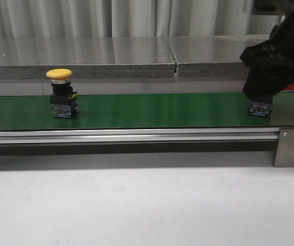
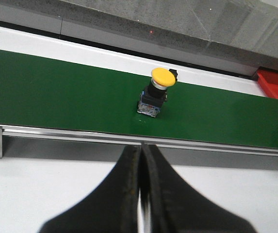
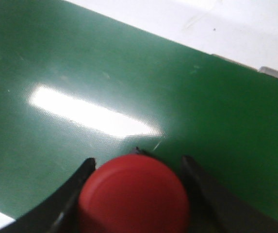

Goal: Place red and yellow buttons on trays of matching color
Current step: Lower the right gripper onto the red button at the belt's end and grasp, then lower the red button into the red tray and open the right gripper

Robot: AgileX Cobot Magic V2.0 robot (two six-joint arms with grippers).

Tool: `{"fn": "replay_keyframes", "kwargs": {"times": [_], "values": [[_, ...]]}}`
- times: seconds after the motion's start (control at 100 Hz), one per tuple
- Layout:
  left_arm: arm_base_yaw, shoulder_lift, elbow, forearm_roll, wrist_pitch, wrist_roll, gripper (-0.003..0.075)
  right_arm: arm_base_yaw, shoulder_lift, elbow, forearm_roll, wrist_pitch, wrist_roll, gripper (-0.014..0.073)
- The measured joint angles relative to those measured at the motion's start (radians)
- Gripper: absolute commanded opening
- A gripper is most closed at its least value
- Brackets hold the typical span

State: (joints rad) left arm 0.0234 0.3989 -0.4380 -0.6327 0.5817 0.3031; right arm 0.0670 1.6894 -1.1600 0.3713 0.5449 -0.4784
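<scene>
Front view: long green belt (image 1: 152,110) runs across the frame on an aluminium rail (image 1: 131,136), with a metal bracket (image 1: 288,146) at its right end. White tabletop (image 1: 136,205) in front, grey slabs (image 1: 111,56) and a pale curtain behind.

Yellow button (image 1: 62,94) stands upright on the belt, left part, yellow cap on top, dark body, blue base touching the belt. It is well apart from the right arm. In the left wrist view the same button (image 2: 156,92) sits mid-belt, upright, nothing touching it.

Left tool (image 2: 141,194): fingers pressed together, no gap, holding nothing, over the white tabletop on the near side of the rail. Not seen in the front view.

Right tool (image 3: 136,167): down over the belt at the right end; in the front view the black arm (image 1: 275,61) covers most of it. Its two fingers (image 3: 80,179) stand either side of the red button (image 3: 134,196), narrow spacing, close against the cap; whether they actually clamp it, cannot tell. Only the blue base of the red button (image 1: 260,108) shows in the front view, resting on the belt.

Red tray (image 2: 276,82): corner visible beyond the belt's far edge toward the right end, only partly seen. A sliver of red (image 1: 293,87) also shows behind the right arm in the front view.
</scene>
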Motion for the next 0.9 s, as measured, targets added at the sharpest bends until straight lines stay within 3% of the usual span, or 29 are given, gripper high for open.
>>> {"fn": "replay_keyframes", "kwargs": {"times": [0.07,0.33,0.7,0.9], "values": [[0.0,0.0,0.0,0.0,0.0,0.0,-0.0019,0.0,0.0,-0.002,0.0,0.005,0.0,0.0063],[0.0,0.0,0.0,0.0,0.001,0.0,-0.0019,-0.04,0.0,-0.095,0.0,0.086,0.0,0.0062],[0.0,0.0,0.0,0.0,0.002,0.0,-0.0019,-0.302,0.005,-0.32,-0.004,0.124,-0.001,0.0057],[0.0,0.0,0.0,0.0,0.002,0.0,-0.0019,-0.419,0.105,-0.449,-0.004,0.118,-0.001,0.0057]]}}
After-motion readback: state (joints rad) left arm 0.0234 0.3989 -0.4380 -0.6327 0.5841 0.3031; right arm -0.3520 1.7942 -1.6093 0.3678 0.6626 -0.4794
